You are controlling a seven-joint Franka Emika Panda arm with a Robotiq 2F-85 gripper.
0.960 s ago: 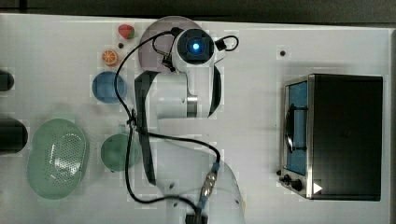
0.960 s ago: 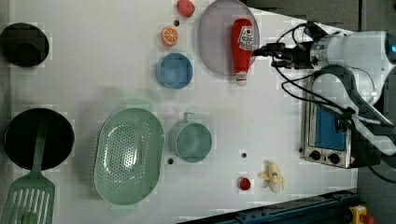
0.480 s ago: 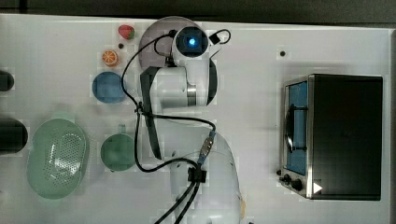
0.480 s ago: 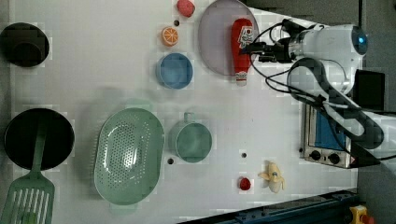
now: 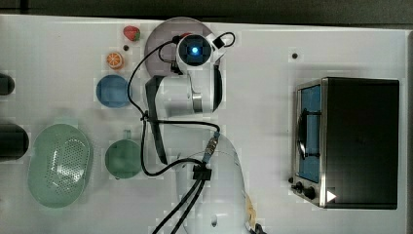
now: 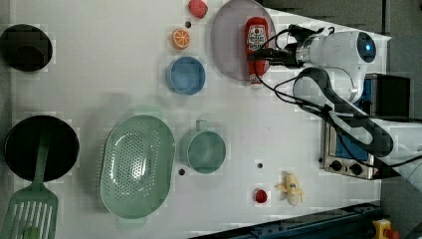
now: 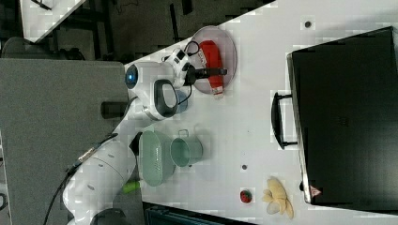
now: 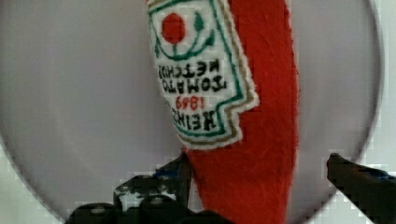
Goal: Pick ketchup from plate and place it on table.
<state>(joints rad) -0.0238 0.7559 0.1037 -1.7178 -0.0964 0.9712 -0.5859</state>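
The ketchup bottle [image 6: 256,46] lies flat on the mauve-grey plate [image 6: 228,42] at the worktop's [image 6: 109,69] edge, its neck between the spread, untouching fingers of the open end effector [image 8: 254,179].

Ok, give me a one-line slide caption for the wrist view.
Open hand straddling the ketchup bottle lying on the plate, not yet gripped.

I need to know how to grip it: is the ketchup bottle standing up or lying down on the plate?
Lying down. The ketchup rests flat along the plate, label up, with its cap end past the rim.
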